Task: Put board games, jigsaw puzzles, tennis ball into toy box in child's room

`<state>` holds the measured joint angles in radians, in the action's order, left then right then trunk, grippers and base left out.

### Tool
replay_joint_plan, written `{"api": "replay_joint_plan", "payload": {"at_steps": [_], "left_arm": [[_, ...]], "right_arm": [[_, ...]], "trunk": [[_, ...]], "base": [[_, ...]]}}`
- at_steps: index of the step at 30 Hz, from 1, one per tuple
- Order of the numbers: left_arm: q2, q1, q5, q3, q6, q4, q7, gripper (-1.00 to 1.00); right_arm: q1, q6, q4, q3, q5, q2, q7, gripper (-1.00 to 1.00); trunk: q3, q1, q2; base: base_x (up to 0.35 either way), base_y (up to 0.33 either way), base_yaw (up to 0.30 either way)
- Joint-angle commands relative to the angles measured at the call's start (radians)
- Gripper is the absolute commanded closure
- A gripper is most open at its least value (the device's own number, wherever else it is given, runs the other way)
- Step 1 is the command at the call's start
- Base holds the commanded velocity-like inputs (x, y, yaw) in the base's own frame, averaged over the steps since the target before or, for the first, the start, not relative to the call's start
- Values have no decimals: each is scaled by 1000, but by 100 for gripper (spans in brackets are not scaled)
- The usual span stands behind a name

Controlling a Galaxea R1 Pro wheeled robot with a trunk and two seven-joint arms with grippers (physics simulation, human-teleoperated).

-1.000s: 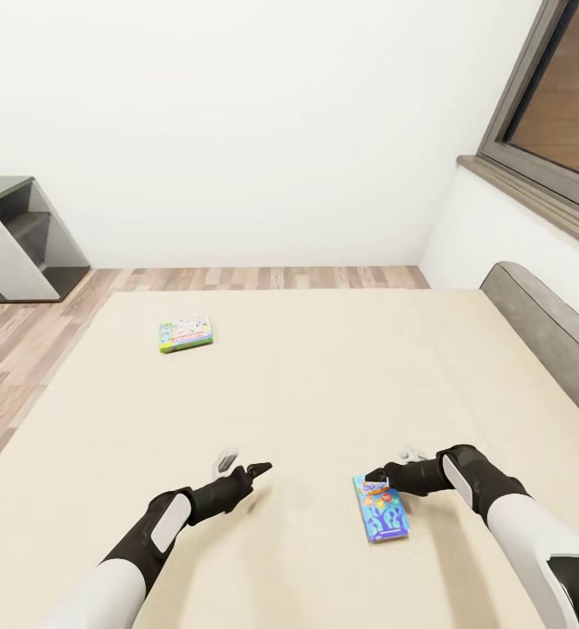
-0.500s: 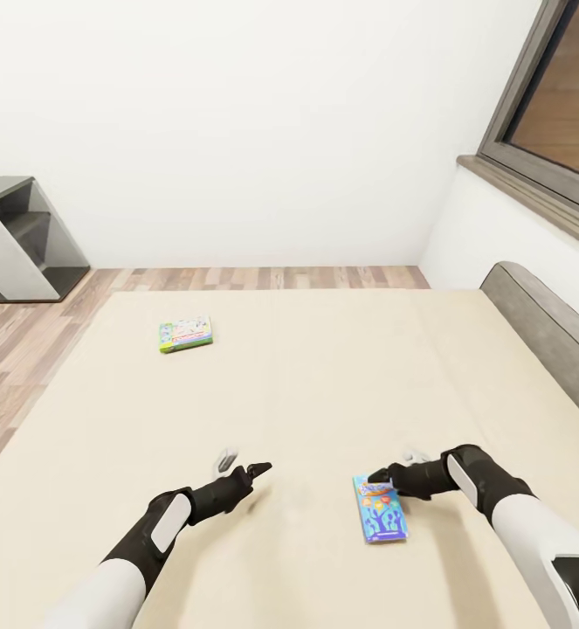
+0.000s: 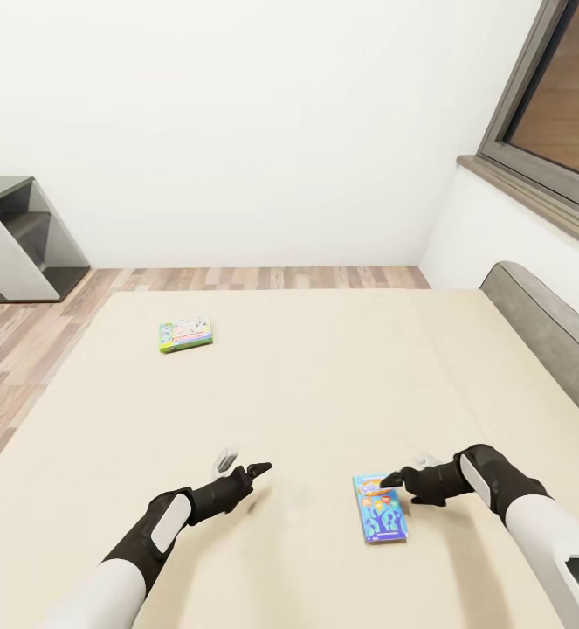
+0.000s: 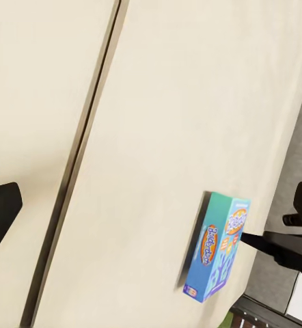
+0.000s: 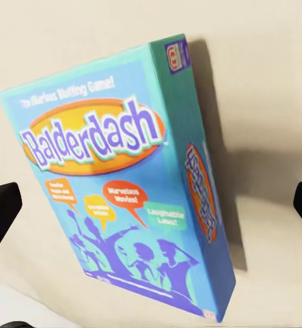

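The right gripper (image 3: 404, 472) has slid back toward the robot's right over the last second, off the near top edge of the blue Balderdash box (image 3: 379, 508), which lies flat on the bed (image 3: 324, 384). Its jaws now stand spread wide with nothing held, and the box sits between them in the right wrist view, so I judge a grasp is being lined up. The left gripper (image 3: 241, 463) hovers open and empty, while the green-and-white game box (image 3: 185, 334) lies well beyond both.

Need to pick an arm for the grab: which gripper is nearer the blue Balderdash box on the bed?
Right. The right gripper is open at the Balderdash box's top edge; the left gripper is well off to its left over bare mattress.
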<state>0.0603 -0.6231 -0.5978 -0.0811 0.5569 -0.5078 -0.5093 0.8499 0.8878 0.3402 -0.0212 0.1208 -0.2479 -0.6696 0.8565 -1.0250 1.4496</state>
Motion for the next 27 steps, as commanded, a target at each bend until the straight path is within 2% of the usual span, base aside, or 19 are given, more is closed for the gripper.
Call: {"api": "replay_joint_plan", "payload": {"at_steps": [1,27], "left_arm": [[1,0,-2,-6,8,0,-2,-100],[1,-1,-2,-6,8,0,-6,-100]], "right_arm": [[0,7,1,-2,10,-1,3,-100],[2,38,3,-2,12,-33,1,-100]], "trunk": [[1,0,0],[1,0,0]], "base": [[0,0,0],[0,0,0]]}}
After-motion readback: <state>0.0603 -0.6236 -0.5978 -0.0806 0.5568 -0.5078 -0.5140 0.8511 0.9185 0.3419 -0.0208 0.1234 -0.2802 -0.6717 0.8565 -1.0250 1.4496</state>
